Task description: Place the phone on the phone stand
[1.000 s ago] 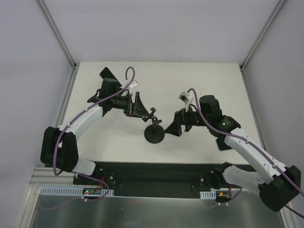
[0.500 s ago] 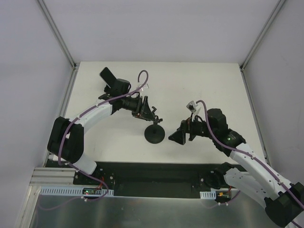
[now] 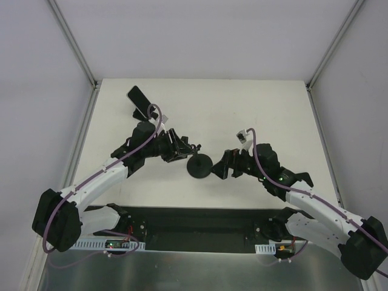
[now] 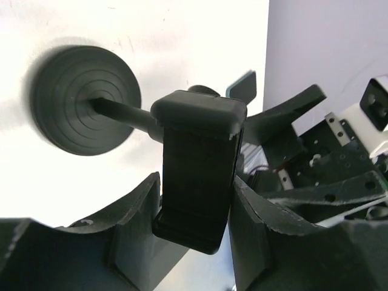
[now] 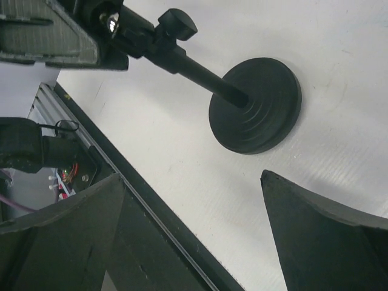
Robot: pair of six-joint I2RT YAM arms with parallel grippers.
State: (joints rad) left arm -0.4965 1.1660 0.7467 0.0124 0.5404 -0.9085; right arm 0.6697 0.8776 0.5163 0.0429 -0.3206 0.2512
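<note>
At centre, left claw [image 4: 195,182] has clamped the phone stand [image 4: 85,100].

1. Phone [image 3: 137,96]: thin, black, rectangular slab with a glossy dark face; set diagonally at the far left of the table [image 3: 260,109], well apart from the stand.
2. Phone stand [image 3: 197,164]: all black; round, ridged disc base [image 5: 257,106] resting near mid-table; thin arm slanting off toward the left; boxy clamp [image 4: 200,176] at its tip, holding nothing.
</note>
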